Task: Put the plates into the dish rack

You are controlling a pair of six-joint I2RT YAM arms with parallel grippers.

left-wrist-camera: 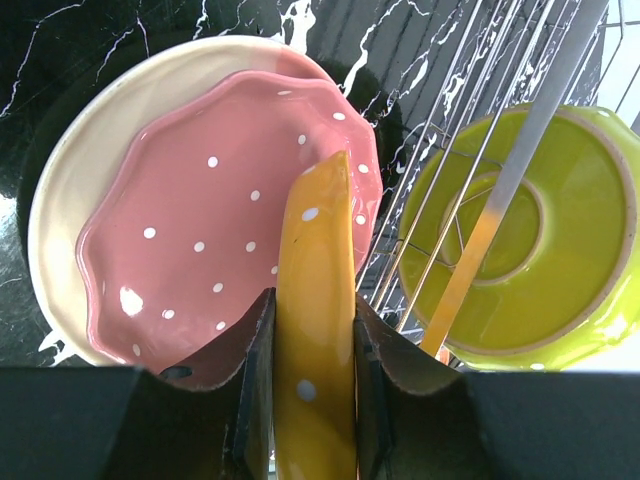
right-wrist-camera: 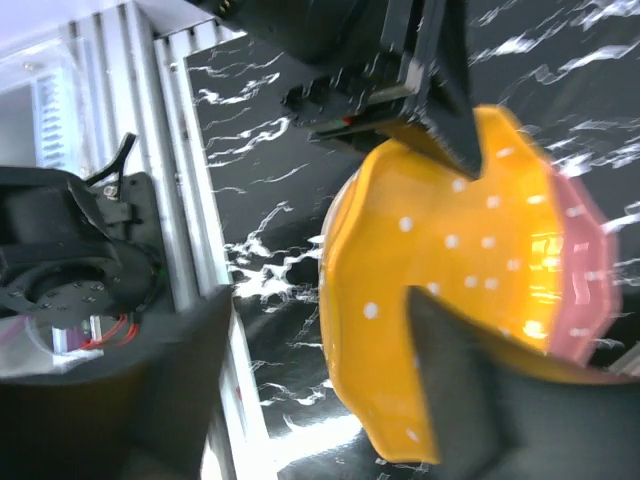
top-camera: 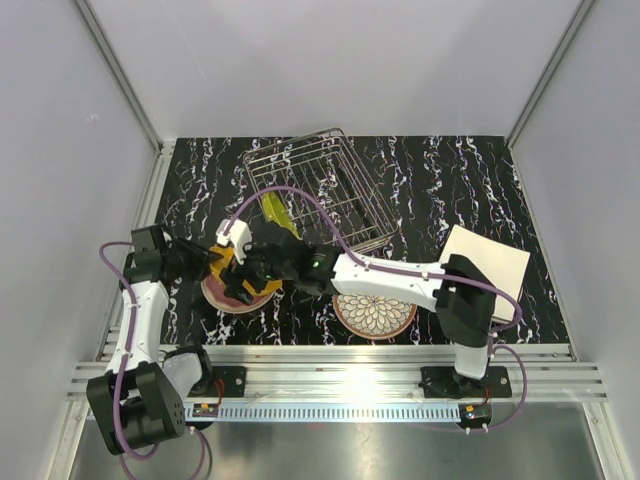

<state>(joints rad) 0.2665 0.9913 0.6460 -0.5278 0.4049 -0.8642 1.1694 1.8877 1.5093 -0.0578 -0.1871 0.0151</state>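
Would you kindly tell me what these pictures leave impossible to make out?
Top view: left arm and right arm cover most of the orange plate and pink plate.
Left wrist: pink plate hides most of the cream plate; right edge cuts the lime-green plate.
Right wrist: blur; unclear whether the right gripper touches the orange plate.

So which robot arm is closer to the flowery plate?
Right. The right arm reaches across right by the flowery plate; the left arm stands off to its left, its fingers pinching the orange plate.
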